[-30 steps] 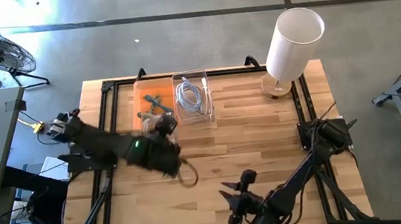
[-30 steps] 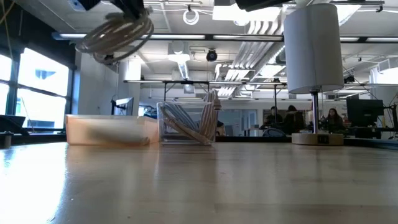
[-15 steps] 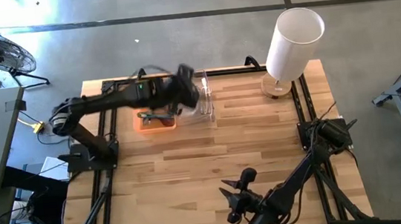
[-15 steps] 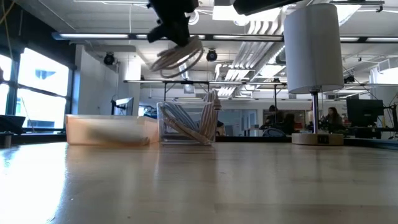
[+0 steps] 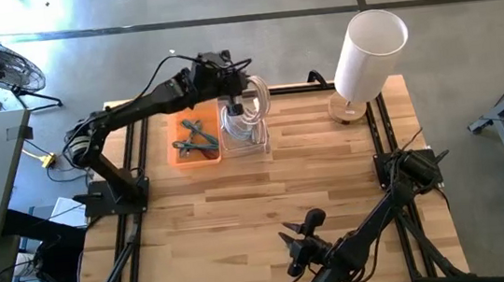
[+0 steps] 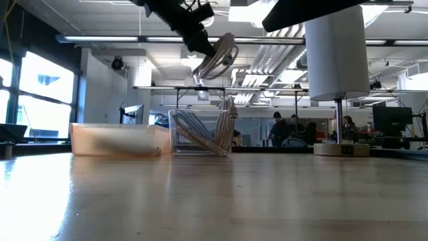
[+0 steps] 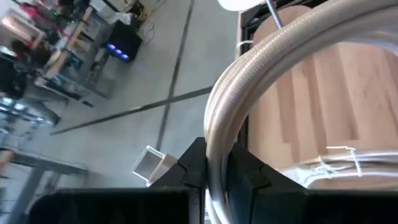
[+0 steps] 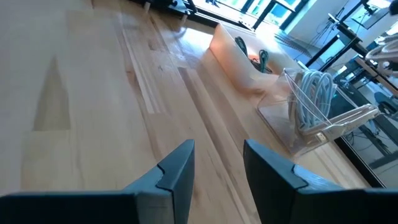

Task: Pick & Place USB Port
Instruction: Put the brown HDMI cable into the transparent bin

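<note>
Two bins (image 5: 197, 139) sitting side by side at table (image 5: 312, 172) rear, lamp (image 5: 365, 54) standing right of them.

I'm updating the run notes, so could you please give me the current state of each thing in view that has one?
Left pincer: shut on the coiled cable, raised over the clear bin.
Coiled cable: held in the air, not yet in a bin.
Clear bin: open-topped, holds white cables.
Orange bin: open-topped, holds dark cables.
Right pincer: open, empty, at the near edge.
Lamp: upright.
</note>
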`<state>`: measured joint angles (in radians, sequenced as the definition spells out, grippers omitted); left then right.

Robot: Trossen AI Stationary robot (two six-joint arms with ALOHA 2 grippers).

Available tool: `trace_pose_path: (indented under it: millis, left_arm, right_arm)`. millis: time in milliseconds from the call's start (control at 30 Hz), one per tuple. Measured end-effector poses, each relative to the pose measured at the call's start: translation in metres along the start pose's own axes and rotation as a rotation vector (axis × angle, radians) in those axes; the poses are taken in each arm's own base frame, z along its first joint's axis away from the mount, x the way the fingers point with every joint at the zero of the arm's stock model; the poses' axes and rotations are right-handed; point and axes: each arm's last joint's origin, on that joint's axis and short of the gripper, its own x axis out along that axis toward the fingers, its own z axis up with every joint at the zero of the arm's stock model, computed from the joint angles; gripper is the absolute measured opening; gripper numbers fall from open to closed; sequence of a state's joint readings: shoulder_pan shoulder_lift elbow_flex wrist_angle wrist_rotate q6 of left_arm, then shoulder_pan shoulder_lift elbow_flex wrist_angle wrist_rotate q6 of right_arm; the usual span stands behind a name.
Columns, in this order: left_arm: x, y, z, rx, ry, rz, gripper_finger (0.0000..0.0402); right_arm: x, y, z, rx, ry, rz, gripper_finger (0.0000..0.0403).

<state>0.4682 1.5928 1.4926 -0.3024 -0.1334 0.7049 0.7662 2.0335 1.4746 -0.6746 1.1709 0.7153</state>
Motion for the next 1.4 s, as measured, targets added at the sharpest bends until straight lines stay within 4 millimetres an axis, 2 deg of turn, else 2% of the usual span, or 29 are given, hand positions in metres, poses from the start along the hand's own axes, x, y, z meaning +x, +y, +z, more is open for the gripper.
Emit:
trace_pose_path:
  millis: [167,567,733,933,1067,1233,1400]
  left_arm:
    - [0.015,-0.004,-0.023,-0.059,0.010,-0.045,0.0029]
    - [0.032,-0.010,-0.072,-0.234,-0.058,-0.135,0.0029]
    - [0.033,-0.011,-0.076,-0.238,-0.157,-0.211,0.0029]
    - [0.033,-0.009,-0.074,-0.222,-0.222,-0.207,0.0029]
    - [0.035,-0.008,-0.078,-0.247,-0.199,-0.220,0.0029]
    - [0.048,-0.017,-0.090,-0.271,-0.163,-0.299,0.0029]
    - [0.072,-0.033,-0.107,-0.304,-0.080,-0.348,0.0029]
  right_arm:
    - [0.000,0.000,0.000,0.002,0.000,0.000,0.0129]
    - [0.000,-0.001,-0.001,-0.094,0.003,-0.005,0.0129]
    - [0.000,-0.003,-0.003,-0.152,0.008,-0.025,0.0129]
    - [0.000,-0.007,-0.005,-0.217,0.006,-0.061,0.0129]
    - [-0.003,-0.015,-0.004,-0.234,0.013,-0.077,0.0129]
    - [-0.006,-0.023,-0.001,-0.224,0.021,-0.086,0.0129]
    - [-0.006,-0.024,-0.002,-0.217,0.028,-0.080,0.0129]
